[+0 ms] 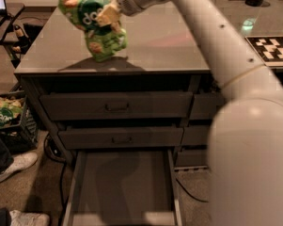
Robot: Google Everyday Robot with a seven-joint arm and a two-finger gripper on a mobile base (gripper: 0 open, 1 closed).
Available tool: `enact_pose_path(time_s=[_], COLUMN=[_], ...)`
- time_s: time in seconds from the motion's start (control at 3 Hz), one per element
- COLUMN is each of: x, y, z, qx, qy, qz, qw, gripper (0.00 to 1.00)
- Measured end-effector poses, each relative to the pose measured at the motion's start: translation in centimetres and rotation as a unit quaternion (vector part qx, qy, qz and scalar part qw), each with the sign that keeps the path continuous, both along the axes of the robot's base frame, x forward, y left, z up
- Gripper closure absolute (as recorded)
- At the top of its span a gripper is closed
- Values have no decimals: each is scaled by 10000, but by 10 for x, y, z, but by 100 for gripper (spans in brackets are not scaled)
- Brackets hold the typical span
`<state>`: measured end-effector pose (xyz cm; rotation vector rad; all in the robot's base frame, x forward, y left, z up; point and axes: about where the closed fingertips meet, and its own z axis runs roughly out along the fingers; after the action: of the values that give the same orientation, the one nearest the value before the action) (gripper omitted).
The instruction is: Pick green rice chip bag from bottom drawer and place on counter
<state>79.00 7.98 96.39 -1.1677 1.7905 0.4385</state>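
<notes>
My gripper (107, 17) is shut on the green rice chip bag (91, 25) and holds it tilted above the left part of the counter (169, 41). The bag is bright green with a dark round logo and tan chip pictures. Its lower end hangs just over the counter top and casts a shadow there. I cannot tell whether it touches the counter. My white arm (211, 46) reaches in from the lower right. The bottom drawer (124, 185) is pulled open below, with a bare dark grey floor.
Two shut grey drawers (115, 106) with dark handles sit above the open one. A black crate with green bags (4, 117) stands on the floor at left. A black-and-white patterned board (272, 48) lies on the counter at right. Shoes (11, 166) lie at lower left.
</notes>
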Motion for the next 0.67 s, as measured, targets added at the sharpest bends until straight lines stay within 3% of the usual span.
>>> enact_pose_path(time_s=[0.33, 0.67], x=[24, 27], y=[26, 28], z=[-22, -14], qx=[-165, -116], qy=[239, 204], qz=[177, 169], qw=[9994, 9996], gripper=[100, 82])
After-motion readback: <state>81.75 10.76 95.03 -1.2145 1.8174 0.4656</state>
